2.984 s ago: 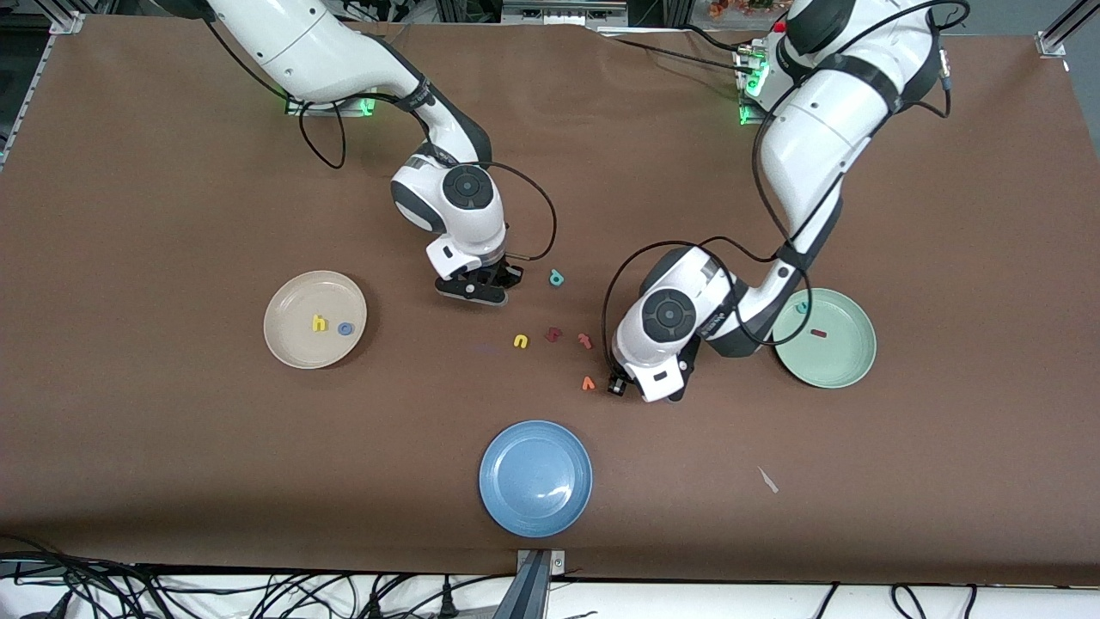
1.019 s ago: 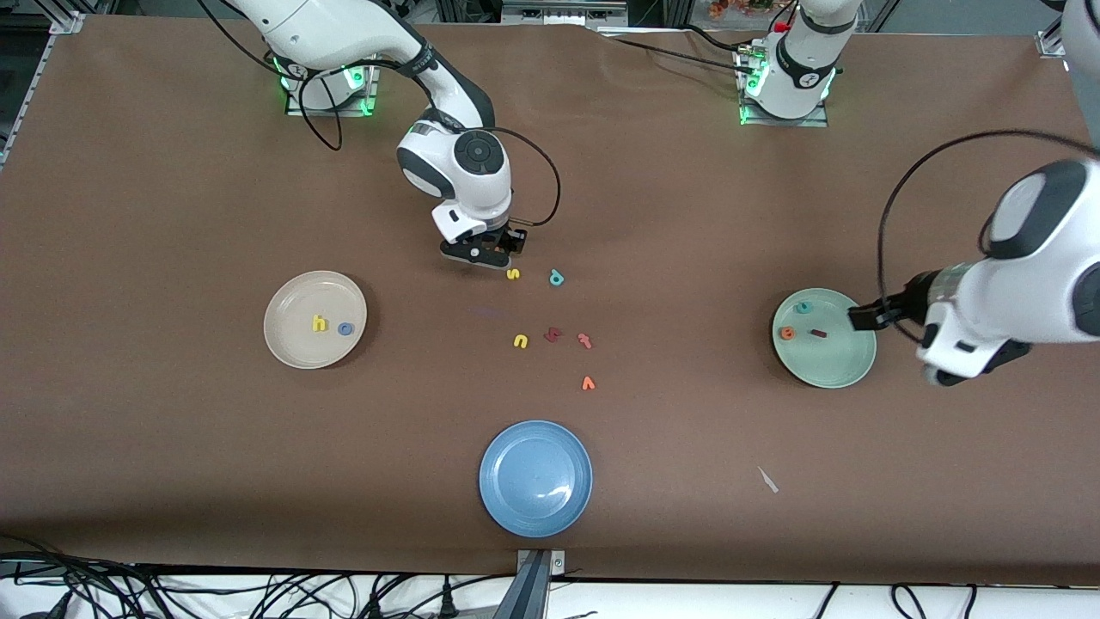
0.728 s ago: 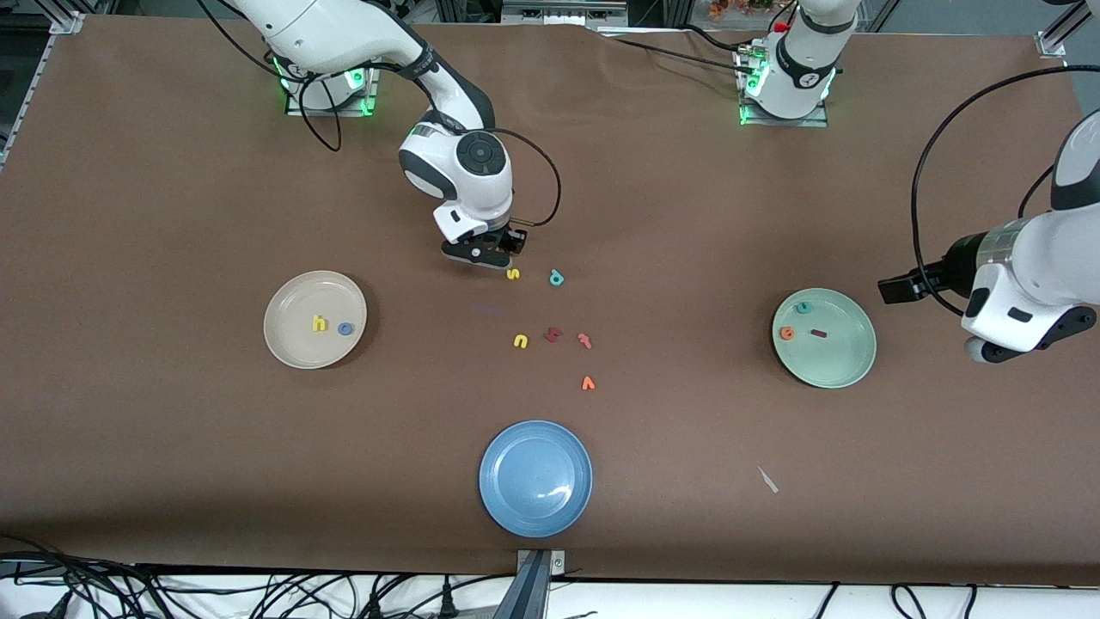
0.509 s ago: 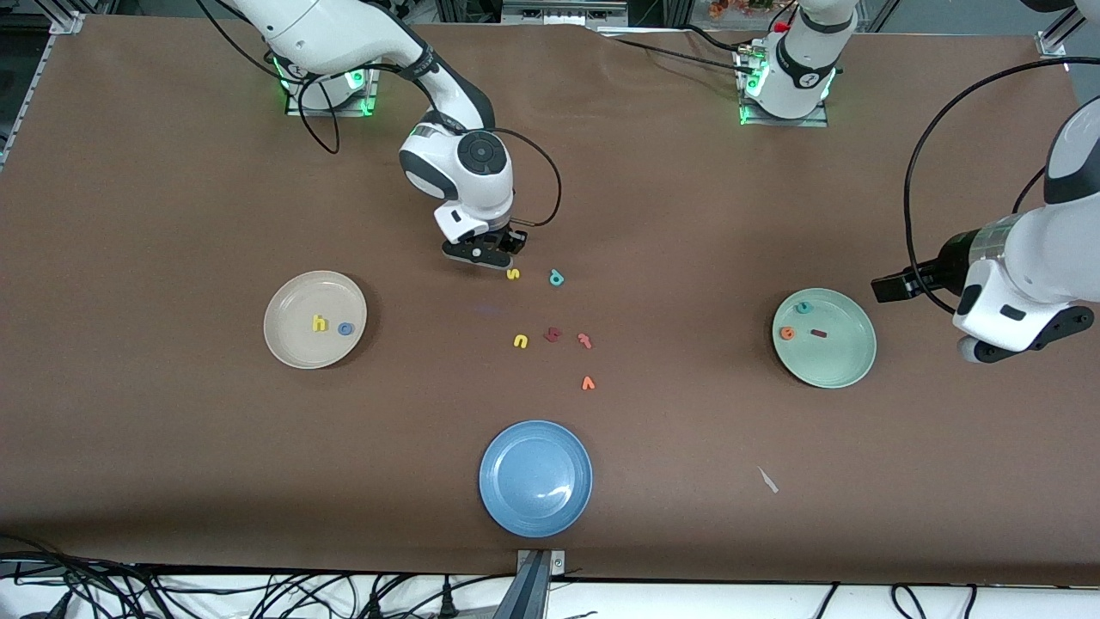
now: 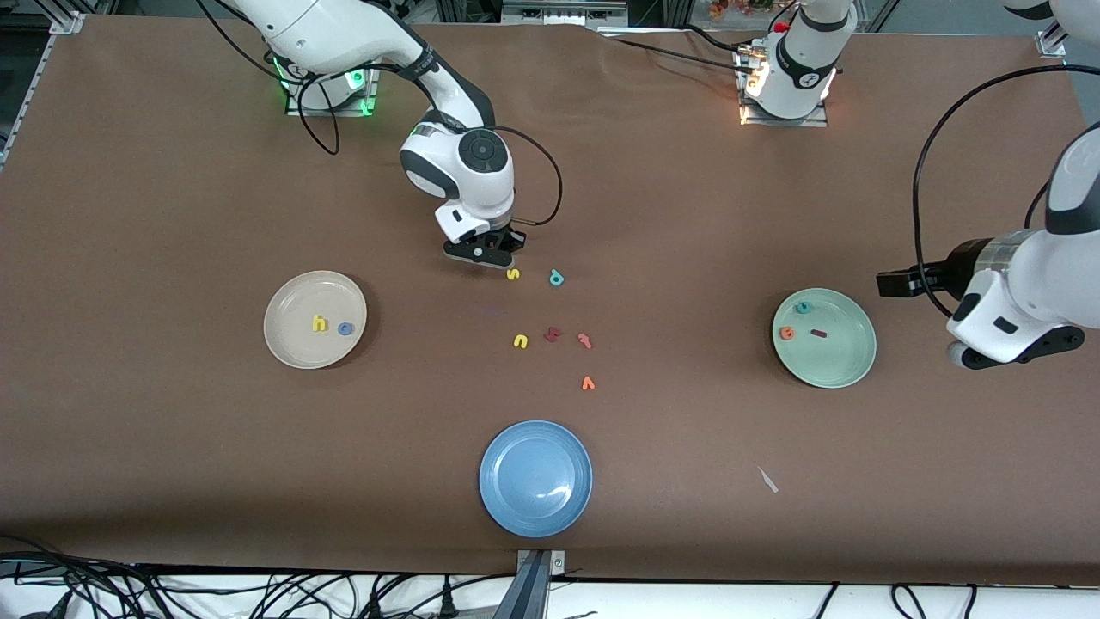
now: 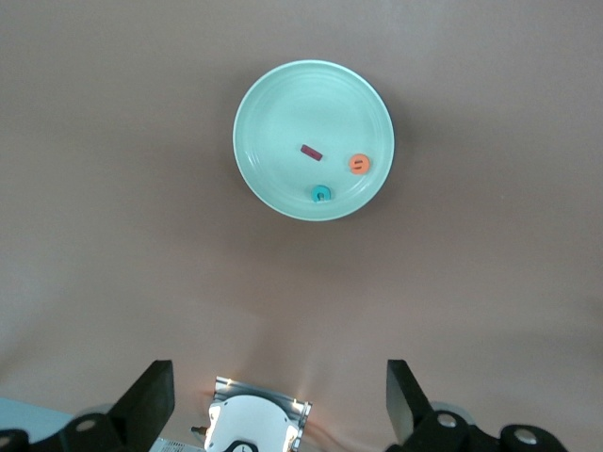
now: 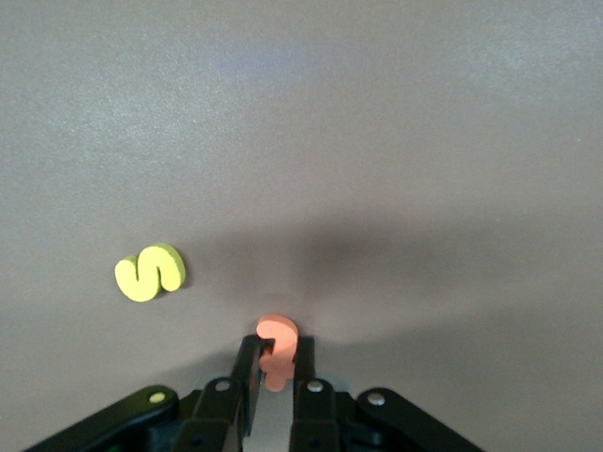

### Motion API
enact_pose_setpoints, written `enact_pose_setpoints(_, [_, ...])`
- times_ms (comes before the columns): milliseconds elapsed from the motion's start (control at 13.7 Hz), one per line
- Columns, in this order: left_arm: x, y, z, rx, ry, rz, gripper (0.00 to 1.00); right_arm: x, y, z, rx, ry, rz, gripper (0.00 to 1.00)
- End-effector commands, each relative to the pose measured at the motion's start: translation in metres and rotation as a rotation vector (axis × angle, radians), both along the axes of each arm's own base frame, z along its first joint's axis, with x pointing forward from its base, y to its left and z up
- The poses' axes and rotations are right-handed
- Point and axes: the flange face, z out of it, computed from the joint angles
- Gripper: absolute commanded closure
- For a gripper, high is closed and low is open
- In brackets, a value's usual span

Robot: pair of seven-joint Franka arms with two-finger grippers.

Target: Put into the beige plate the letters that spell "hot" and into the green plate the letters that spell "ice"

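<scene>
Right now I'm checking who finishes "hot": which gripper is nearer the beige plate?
Right. The right gripper is shut on the orange t, toward the middle from the beige plate; the left gripper is past the green plate.

On the counter [image 5: 172,447], beige plate [image 5: 292,351] at nine o'clock holds yellow h [image 5: 320,323] and blue o [image 5: 345,328].

We see a table [image 5: 172,430] under a brown cover, slightly wrinkled. Aluminium frame bars [image 5: 1055,33] at the top corners. Cables [image 5: 258,593] tangled along the white front edge, a grey bracket [image 5: 534,576] mid-edge. Even overhead lighting, with a darker band along the front.
</scene>
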Motion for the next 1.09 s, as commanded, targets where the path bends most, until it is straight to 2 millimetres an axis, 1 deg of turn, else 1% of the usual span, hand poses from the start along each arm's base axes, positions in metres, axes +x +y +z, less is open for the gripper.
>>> enact_pose_setpoints(0, [-0.013,0.008,0.034,-0.030,-0.019,-0.008,0.01,-0.003,-0.001,-0.001,-0.014,-0.010,0.017,0.99])
enact_pose_setpoints(73, [-0.016,0.012,0.041,-0.048,-0.030,0.016,0.01,-0.001,-0.001,0.001,-0.014,-0.013,0.031,1.00])
enact_pose_setpoints(146, [-0.018,0.012,0.050,-0.064,-0.062,0.017,0.01,0.000,-0.001,0.004,-0.015,-0.016,0.044,1.00])
enact_pose_setpoints(218, [-0.021,0.010,0.049,-0.072,-0.072,0.000,0.01,0.005,-0.003,0.014,-0.009,-0.030,0.064,1.00])
enact_pose_setpoints(291, [-0.027,0.008,0.053,-0.071,-0.101,-0.004,0.01,0.012,-0.008,0.023,-0.007,-0.041,0.075,1.00])
enact_pose_setpoints(437, [-0.038,0.002,0.051,-0.061,-0.166,-0.008,0.01,0.031,-0.029,0.039,-0.039,-0.043,0.092,1.00])
enact_pose_setpoints(509, [-0.042,-0.001,0.046,-0.057,-0.188,-0.012,0.01,0.039,-0.041,0.048,-0.063,-0.038,0.118,1.00])
enact_pose_setpoints(582, [-0.046,0.003,0.040,-0.049,-0.208,-0.002,0.01,0.047,-0.056,0.057,-0.093,-0.024,0.153,1.00])
enact_pose_setpoints(728, [-0.056,0.010,0.033,-0.078,-0.264,-0.011,0.01,0.067,-0.091,0.078,-0.145,0.009,0.239,1.00])
enact_pose_setpoints(800, [-0.057,0.009,0.028,-0.076,-0.281,-0.012,0.01,0.077,-0.109,0.090,-0.160,0.029,0.284,1.00])
enact_pose_setpoints(1019, [-0.055,0.011,0.028,-0.072,-0.283,-0.015,0.00,0.112,-0.183,0.115,-0.174,0.091,0.427,0.99])
